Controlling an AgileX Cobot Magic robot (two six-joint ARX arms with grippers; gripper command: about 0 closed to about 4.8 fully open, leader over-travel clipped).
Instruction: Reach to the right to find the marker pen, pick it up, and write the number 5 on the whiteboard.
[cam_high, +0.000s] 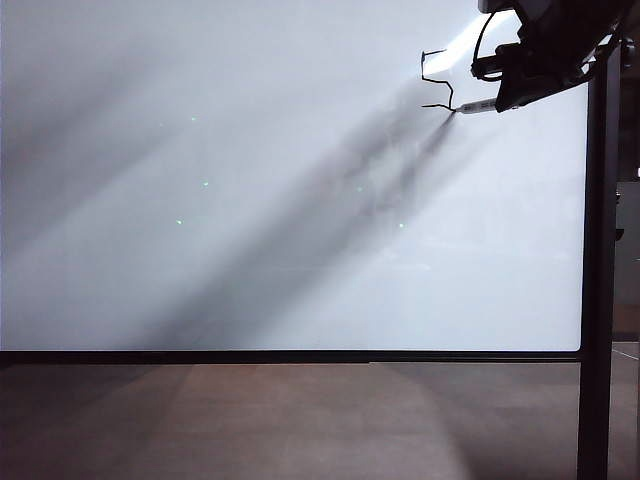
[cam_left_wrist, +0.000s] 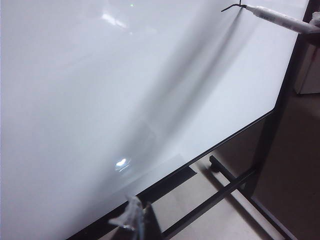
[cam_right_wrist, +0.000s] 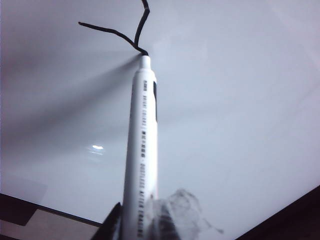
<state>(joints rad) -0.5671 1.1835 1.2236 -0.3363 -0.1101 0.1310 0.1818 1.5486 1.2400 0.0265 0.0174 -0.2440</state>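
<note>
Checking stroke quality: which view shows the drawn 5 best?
The exterior view: the number 5 shows whole, near the whiteboard's upper right, with the marker pen at its bottom stroke. The right wrist view shows only the bottom strokes at the tip, the left wrist view just a short hooked piece at the frame edge.

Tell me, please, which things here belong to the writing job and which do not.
Belong to the job:
- marker pen, shut in the right gripper, tip on the board
- whiteboard
- number 5, fully drawn

Not in use:
- left gripper, low near the board's bottom edge, jaws shut
- floor
</note>
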